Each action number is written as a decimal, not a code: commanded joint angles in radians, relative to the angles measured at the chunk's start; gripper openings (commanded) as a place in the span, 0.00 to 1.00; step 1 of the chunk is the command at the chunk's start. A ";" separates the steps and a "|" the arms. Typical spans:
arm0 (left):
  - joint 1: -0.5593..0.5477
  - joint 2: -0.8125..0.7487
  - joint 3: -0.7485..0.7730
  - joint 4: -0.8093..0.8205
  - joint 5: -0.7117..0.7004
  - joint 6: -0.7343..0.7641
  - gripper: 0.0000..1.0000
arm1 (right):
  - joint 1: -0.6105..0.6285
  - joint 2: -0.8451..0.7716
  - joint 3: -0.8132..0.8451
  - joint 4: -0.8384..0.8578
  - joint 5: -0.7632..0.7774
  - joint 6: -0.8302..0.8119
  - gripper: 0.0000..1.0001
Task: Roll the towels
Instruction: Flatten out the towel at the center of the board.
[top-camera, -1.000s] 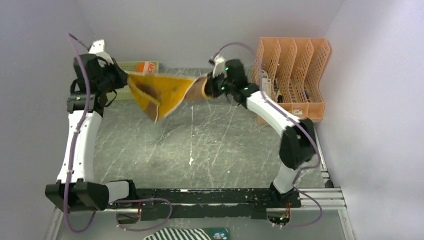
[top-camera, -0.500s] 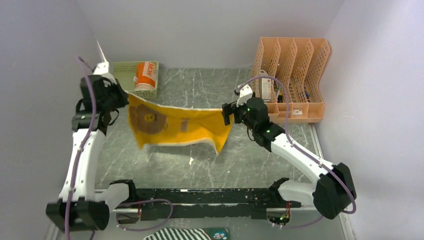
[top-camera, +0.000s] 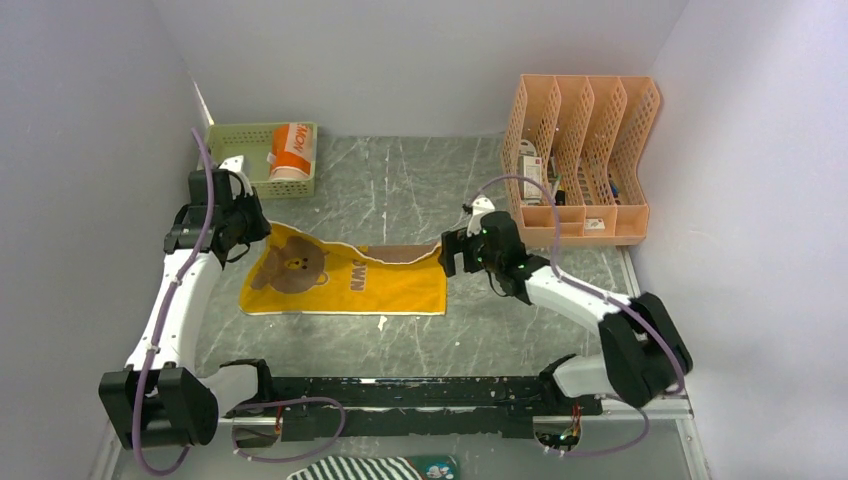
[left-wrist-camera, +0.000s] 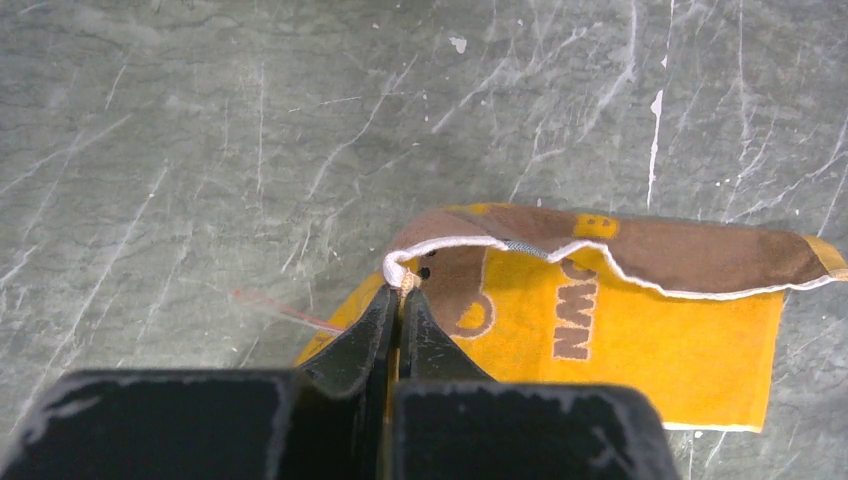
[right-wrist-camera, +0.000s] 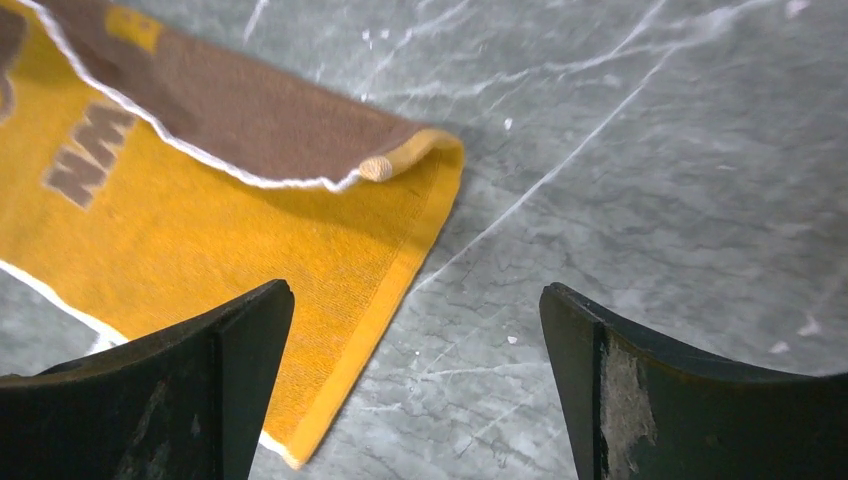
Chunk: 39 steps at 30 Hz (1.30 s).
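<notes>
Look at the lettering first: your yellow towel (top-camera: 345, 283) carries brown block capitals, and "WN" reads cleanly from the overhead camera, while the left wrist view shows them sideways as "OWN", with a further letter half lost on the turned-over strip. Beside the letters sits a brown bear face with a small dark nose. Over in the green basket (top-camera: 245, 140) at the far left, the rolled orange towel (top-camera: 292, 150) shows orange capitals on a white band that look like "MON", sideways. Now the yellow towel itself: it lies spread on the grey marbled table (top-camera: 420, 190), between your two arms and near the front, with thin white edging. Its far edge is folded back toward you, baring a brown underside. Your left gripper (left-wrist-camera: 400, 300) is pressed together on the towel's far left corner, white hem bunched right at the fingertips. Your right gripper (right-wrist-camera: 415, 292) is spread wide, holding nothing, hovering over the towel's right edge, where the folded corner curls up a little. The peach file rack (top-camera: 585, 130) stands at the far right with small items in it, too small to read.
</notes>
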 joint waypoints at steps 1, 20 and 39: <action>0.011 0.001 -0.005 0.027 -0.017 0.018 0.07 | -0.001 0.127 0.037 0.056 -0.087 -0.082 0.95; 0.010 -0.029 -0.029 0.035 -0.044 0.032 0.07 | -0.027 0.344 -0.010 0.504 -0.517 -0.623 0.98; 0.015 -0.012 -0.005 0.039 -0.036 0.023 0.07 | -0.090 0.196 0.057 0.340 -0.452 -0.671 0.53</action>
